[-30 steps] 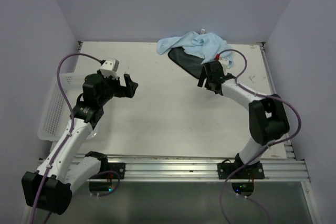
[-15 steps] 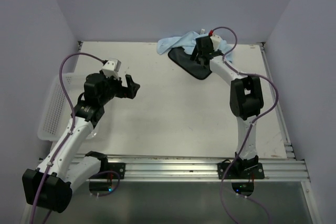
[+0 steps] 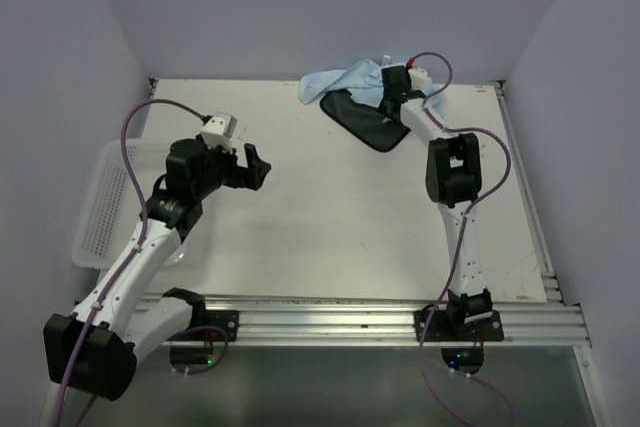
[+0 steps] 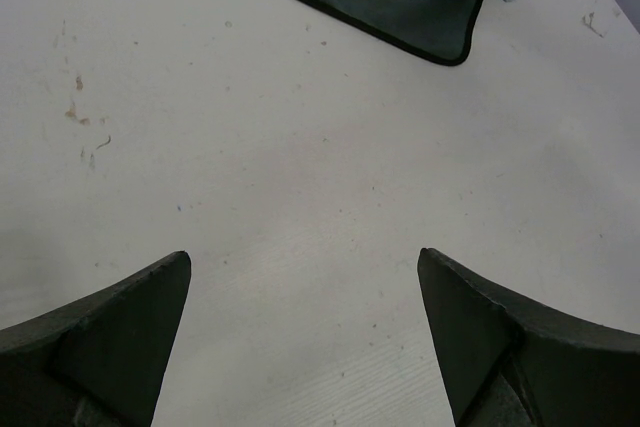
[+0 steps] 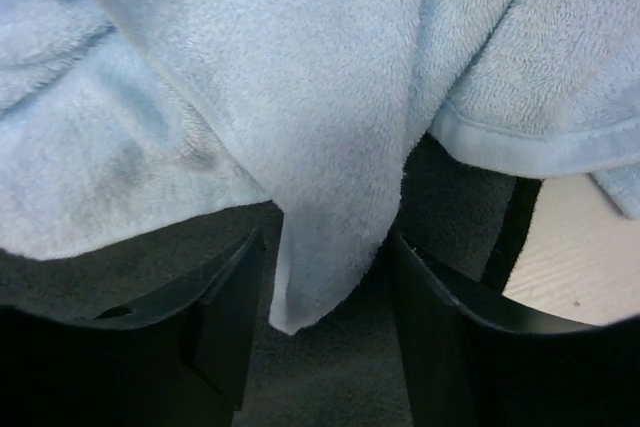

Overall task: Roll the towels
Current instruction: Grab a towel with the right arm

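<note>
The light blue towel (image 3: 338,80) lies crumpled at the table's far edge, partly over the dark grey towel (image 3: 366,125), which lies flat in front of it. My right gripper (image 3: 393,83) is stretched out to the pile. In the right wrist view its jaws (image 5: 327,242) are closing around a hanging fold of the light blue towel (image 5: 300,97), above the dark towel (image 5: 340,377). My left gripper (image 3: 254,165) is open and empty above the bare table at the left middle. In the left wrist view (image 4: 303,257) the dark towel (image 4: 390,7) shows far ahead.
A white mesh basket (image 3: 100,209) stands at the table's left edge beside my left arm. Walls close off the back and both sides. A metal rail (image 3: 330,312) runs along the near edge.
My right arm has reached from the dark towel's near corner back to the pile and is closing around the light blue fold. My left gripper has shifted slightly right.
</note>
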`<state>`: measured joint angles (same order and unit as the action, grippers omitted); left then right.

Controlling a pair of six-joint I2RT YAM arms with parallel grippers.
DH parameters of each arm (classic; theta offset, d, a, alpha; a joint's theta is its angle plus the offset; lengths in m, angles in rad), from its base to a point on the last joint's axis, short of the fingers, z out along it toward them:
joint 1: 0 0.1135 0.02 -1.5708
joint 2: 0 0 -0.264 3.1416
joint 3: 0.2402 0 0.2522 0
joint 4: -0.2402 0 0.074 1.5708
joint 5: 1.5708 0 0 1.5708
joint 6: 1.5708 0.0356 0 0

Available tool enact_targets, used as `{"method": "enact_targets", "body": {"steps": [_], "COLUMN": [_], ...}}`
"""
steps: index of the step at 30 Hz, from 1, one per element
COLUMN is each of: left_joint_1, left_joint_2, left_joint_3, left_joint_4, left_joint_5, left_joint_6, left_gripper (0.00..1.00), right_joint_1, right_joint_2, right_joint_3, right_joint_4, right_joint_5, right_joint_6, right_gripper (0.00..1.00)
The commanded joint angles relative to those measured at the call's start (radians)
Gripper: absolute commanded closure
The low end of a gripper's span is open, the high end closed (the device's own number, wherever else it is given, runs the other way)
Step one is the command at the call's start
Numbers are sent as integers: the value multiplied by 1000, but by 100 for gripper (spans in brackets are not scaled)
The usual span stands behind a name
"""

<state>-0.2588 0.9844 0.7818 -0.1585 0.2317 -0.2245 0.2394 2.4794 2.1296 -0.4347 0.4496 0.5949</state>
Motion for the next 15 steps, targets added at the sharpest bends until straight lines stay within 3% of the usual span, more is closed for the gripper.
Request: {"method": "enact_targets", "body": {"steps": [1,2,3,4,6,7,15], "left_joint_1": [-8,-7,-8,-7,-8,-8,-7], "left_joint_2": [3,3,3,3,2,0,-21], "left_joint_3": [27,27,28,30,36,36,33], "left_joint_4": [10,10,8,4,-6,-12,-1], "left_joint_5": [15,14,15,12,-12,-18,0], "left_joint_6": [8,8,11,13,19,20,20], "left_gripper": [0,0,0,0,0,0,0], "right_joint_1": [-8,-8,-8,-8,-9,-9,-2], "right_joint_2": [18,18,19,19,-2,-13,-178], "right_joint_3": [59,62,75,82,95,96,102], "right_joint_4": [-7,7,10,11,17,19,-10], "right_joint_5": [-15,-23,-34,-41,-52,-58,-169], "right_joint_6": [-13,-20,-35,-44,-60,-63,-133], "right_gripper": [46,58,63,79,88,99,100]}}
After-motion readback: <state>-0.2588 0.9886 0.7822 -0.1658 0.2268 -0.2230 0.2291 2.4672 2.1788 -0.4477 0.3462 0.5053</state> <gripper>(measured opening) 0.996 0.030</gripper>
